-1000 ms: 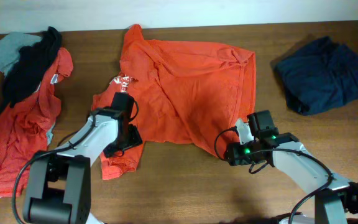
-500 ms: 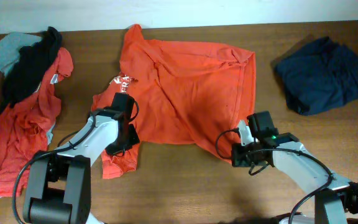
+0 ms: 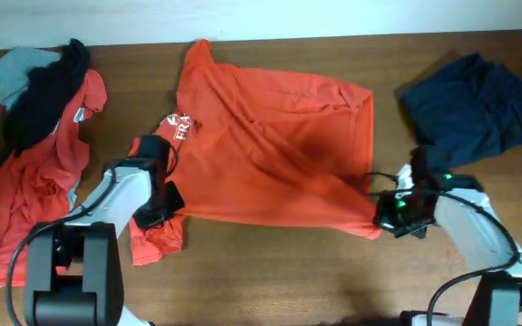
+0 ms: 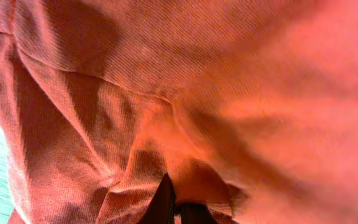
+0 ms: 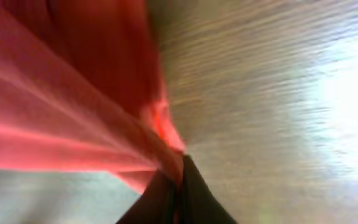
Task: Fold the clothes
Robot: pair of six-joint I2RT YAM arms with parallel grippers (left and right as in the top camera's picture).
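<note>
Orange-red T-shirt (image 3: 270, 145) lies spread across the middle of the worktop (image 3: 270, 272), white lettering near its left sleeve. I see left jaws clamped shut on the cloth at its lower left edge, right jaws pinched shut on the lower right corner, fabric taut between them. Navy garment (image 3: 474, 104) sits apart at far right; mixed pile (image 3: 34, 136) of orange-red, black, grey-blue pieces at far left.
</note>
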